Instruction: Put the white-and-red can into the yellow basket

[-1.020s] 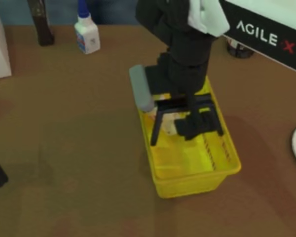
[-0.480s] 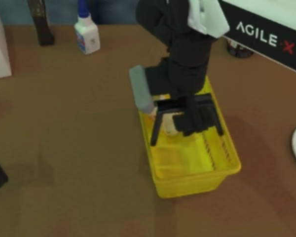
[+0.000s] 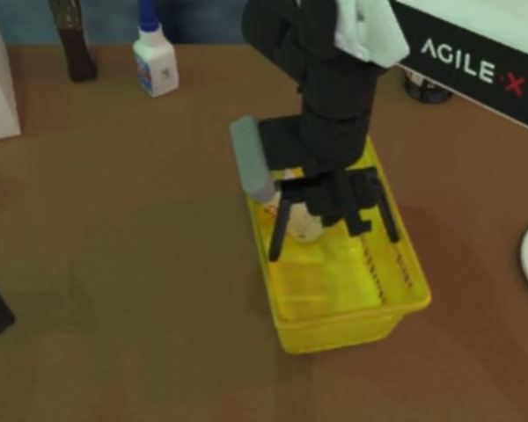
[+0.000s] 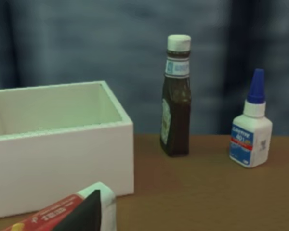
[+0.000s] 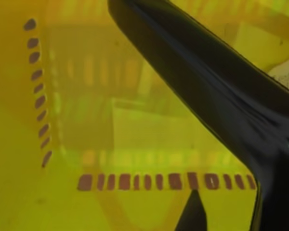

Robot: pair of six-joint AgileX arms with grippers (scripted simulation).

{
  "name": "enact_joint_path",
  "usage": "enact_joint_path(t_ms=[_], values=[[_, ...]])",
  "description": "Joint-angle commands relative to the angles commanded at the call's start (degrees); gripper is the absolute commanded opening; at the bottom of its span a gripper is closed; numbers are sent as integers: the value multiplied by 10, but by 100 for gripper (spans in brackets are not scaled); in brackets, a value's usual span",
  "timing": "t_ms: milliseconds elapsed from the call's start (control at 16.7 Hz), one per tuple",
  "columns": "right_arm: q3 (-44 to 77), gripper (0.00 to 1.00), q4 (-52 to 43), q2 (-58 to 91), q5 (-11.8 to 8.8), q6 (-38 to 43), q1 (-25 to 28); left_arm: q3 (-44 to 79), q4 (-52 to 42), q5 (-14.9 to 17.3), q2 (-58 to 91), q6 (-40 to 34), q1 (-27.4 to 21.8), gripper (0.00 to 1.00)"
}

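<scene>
1 white-and-red can (image 3: pixel 301 221) now exposed in yellow basket (image 3: pixel 352 321); right gripper (image 3: pixel 356 207) released, risen.

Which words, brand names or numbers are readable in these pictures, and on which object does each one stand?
"AGILE X": black panel at the top view's upper right.
Glue bottle label: "LOCTITE 401".
Brown sauce bottle label: unreadable.
Red packet: no legible text.

White-and-red can (image 3: pixel 301 221) lies inside the yellow basket (image 3: pixel 334 325) — near its handle.
</scene>
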Motion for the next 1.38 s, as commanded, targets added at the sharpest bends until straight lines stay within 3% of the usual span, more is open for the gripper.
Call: enact_joint_path(t_ms=[1380], values=[[0, 0, 0, 0, 0, 0, 0, 0, 0, 0, 0, 0, 0, 100]])
